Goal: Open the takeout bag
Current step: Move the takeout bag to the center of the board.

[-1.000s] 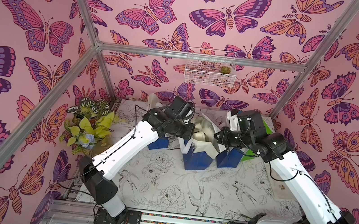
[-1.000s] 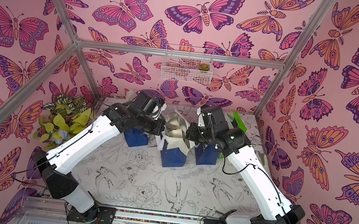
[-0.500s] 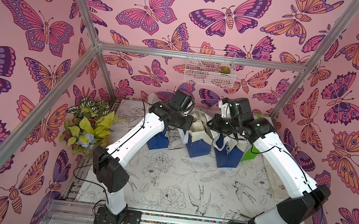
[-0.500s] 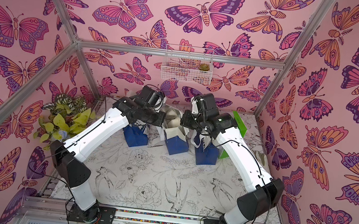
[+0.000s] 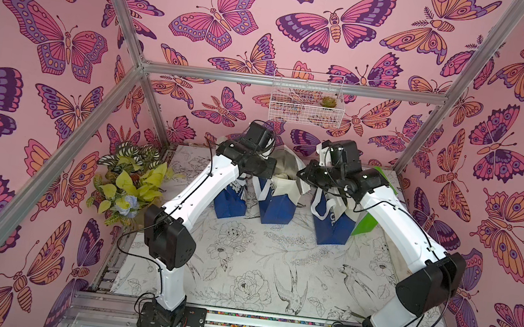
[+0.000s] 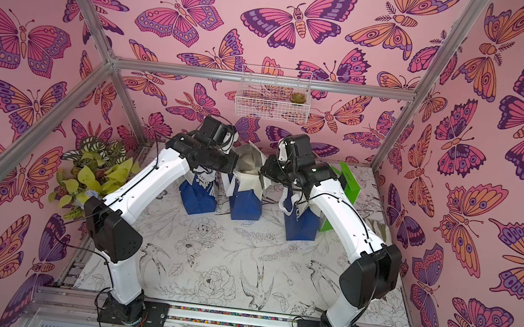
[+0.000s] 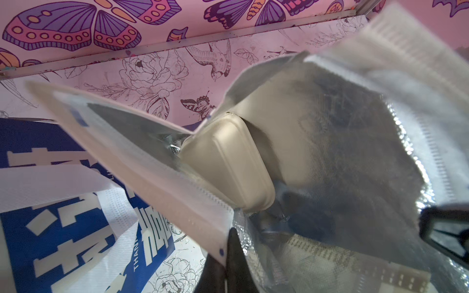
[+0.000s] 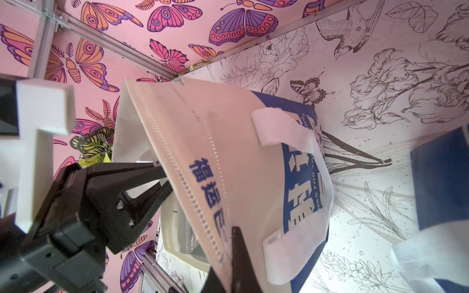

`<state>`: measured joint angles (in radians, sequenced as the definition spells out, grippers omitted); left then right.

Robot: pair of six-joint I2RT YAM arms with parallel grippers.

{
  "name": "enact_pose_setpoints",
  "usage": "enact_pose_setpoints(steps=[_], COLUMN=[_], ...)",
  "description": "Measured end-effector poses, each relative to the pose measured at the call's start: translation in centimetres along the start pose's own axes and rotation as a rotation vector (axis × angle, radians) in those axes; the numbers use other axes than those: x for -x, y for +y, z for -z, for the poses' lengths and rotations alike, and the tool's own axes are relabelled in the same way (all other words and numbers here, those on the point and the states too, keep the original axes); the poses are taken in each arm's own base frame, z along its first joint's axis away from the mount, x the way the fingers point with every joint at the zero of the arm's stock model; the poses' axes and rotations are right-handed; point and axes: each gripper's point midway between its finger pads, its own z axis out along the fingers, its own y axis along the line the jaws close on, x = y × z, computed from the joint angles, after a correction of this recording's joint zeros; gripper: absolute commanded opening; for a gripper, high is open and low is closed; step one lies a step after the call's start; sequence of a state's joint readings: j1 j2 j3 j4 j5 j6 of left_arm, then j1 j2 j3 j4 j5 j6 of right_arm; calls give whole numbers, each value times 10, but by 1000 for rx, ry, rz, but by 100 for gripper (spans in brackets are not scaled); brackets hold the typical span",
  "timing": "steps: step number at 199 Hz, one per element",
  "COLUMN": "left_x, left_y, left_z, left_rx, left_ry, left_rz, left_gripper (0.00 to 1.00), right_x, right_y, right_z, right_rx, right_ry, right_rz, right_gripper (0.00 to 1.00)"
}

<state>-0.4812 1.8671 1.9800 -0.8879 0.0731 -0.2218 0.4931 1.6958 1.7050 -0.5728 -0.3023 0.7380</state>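
The takeout bag point(image 5: 277, 207) point(image 6: 244, 205), blue below and white above, stands as the middle one of three bags at the back of the table. Its mouth gapes, and a beige clamshell box point(image 7: 228, 162) sits inside against the silver lining. My left gripper point(image 5: 272, 172) point(image 7: 225, 256) is shut on the bag's left rim point(image 7: 152, 165). My right gripper point(image 5: 301, 176) point(image 8: 229, 256) is shut on the opposite white rim point(image 8: 203, 157). In the right wrist view the left gripper point(image 8: 162, 177) shows pinching the far rim.
A second blue bag point(image 5: 231, 201) stands left of the held one and a third point(image 5: 330, 225) to its right, with a green panel point(image 5: 366, 219) behind it. A leafy plant point(image 5: 127, 184) fills the left back corner. A wire basket point(image 5: 305, 98) hangs on the back wall.
Both grippers have carried the bag from nearer the table's middle towards the back wall, into line with the other two bags. Both stay shut on its rims.
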Motion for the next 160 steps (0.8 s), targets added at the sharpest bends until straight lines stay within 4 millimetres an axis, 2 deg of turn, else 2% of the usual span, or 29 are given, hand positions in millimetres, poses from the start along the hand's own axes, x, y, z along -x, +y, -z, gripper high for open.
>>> enact_pose_setpoints(steps=[47, 69, 88, 97, 112, 143, 160], left_x=[2, 2, 5, 5, 1, -6, -5], left_y=[10, 9, 8, 7, 8, 8, 9], left_z=[-6, -7, -7, -8, -11, -17, -17], left_rx=[-8, -18, -24, -28, -30, -33, -30], left_ry=[10, 12, 0, -4, 7, 27, 23], left_rz=[21, 23, 30, 36, 47, 64, 72], left_gripper=[0, 18, 25, 24, 15, 3, 0], right_x=[6, 6, 6, 7, 7, 6, 3], right_y=[2, 2, 3, 3, 3, 2, 0], right_z=[-11, -11, -11, -11, -11, -11, -9], right_rx=[21, 24, 28, 29, 28, 26, 22], right_ry=[-14, -16, -15, -16, -17, -17, -18], right_rz=[-39, -45, -53, -53, -53, -58, -60], right_gripper=[0, 12, 17, 18, 19, 23, 17])
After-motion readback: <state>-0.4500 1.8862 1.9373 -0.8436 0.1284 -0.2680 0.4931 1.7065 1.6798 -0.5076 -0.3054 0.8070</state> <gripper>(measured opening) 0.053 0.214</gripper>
